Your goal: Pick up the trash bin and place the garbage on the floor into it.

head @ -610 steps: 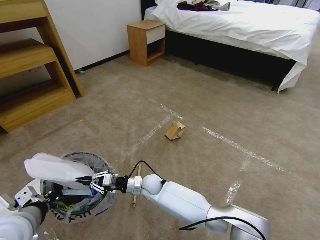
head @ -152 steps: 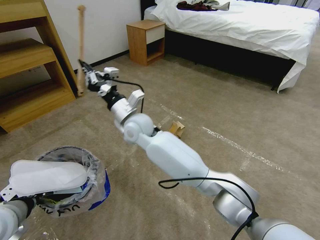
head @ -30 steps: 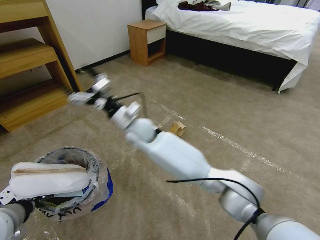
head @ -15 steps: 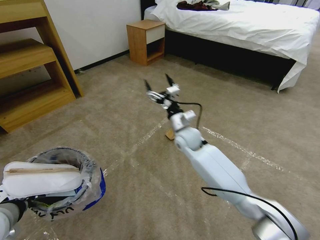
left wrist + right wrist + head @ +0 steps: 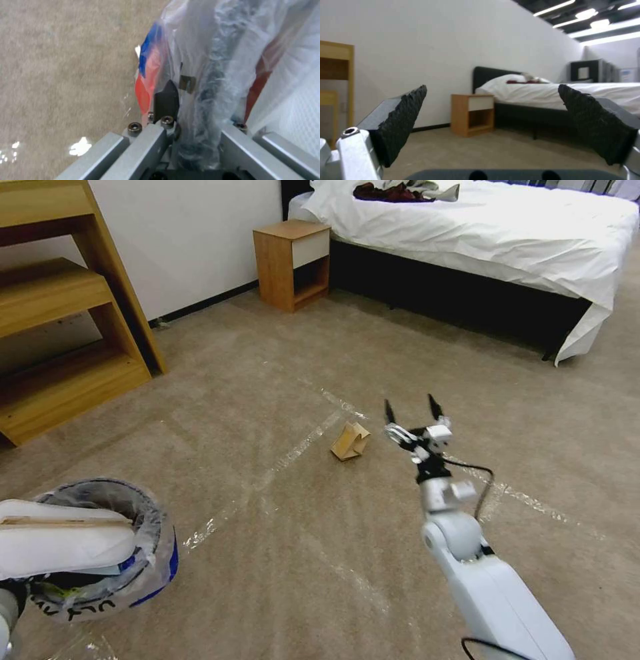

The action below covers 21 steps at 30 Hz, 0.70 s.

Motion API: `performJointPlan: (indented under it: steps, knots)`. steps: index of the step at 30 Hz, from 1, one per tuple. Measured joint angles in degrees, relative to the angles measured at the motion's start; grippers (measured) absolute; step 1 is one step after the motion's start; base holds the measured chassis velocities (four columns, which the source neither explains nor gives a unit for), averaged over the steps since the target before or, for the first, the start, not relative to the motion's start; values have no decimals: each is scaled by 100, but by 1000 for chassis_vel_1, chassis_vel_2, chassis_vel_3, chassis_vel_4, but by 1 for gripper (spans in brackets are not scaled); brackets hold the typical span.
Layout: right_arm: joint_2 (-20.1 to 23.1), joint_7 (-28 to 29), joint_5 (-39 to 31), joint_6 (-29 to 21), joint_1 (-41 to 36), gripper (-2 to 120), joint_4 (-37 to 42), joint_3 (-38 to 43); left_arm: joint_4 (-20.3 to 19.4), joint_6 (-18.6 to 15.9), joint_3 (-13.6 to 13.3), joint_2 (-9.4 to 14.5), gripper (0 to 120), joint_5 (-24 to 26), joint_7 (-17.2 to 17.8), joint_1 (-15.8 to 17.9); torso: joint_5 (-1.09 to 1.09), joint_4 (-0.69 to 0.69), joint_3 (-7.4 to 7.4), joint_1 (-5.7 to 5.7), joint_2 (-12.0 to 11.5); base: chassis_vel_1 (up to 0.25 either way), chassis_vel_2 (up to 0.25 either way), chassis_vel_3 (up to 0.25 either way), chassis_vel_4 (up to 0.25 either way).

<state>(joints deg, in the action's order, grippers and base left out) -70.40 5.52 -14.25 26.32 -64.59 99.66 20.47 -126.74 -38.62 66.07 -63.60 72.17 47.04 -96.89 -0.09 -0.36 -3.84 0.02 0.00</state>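
Head view high above the floor (image 5: 280, 353), right wrist view low, level, both facing the bed (image 5: 480, 227).

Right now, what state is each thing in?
trash bin: held at its rim, lined, nearly full
white slipper: lying across the bin's top
wooden stick: lying on the slipper
brown cardboard: folded, on the floor
left gripper: shut on the bin rim
right gripper: open, empty

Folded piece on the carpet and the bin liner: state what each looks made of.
The folded piece looks like brown cardboard: matte, tan, stiff creased flaps. The trash bin liner looks like thin clear plastic film: glossy, crinkled, see-through, with black lettering and a blue patch. The left gripper clamps the lined rim.
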Motion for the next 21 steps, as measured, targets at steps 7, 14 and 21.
performJointPlan:
  steps: [7,14,21]
  knots:
    - [-155,4,141,126,-635,100,301,348,-72,-116,180,37,0,-144,-265,-81,1,0,0,0,0,0,0,0,0]
    - [-298,23,416,376,-1006,100,430,559,-180,-322,437,-4,0,-181,-541,-274,0,1,0,0,0,0,0,0,0]
    - [-526,20,746,688,-1385,100,518,834,-254,-363,483,-80,0,-159,-575,-250,1,0,-1,0,0,0,0,0,0]
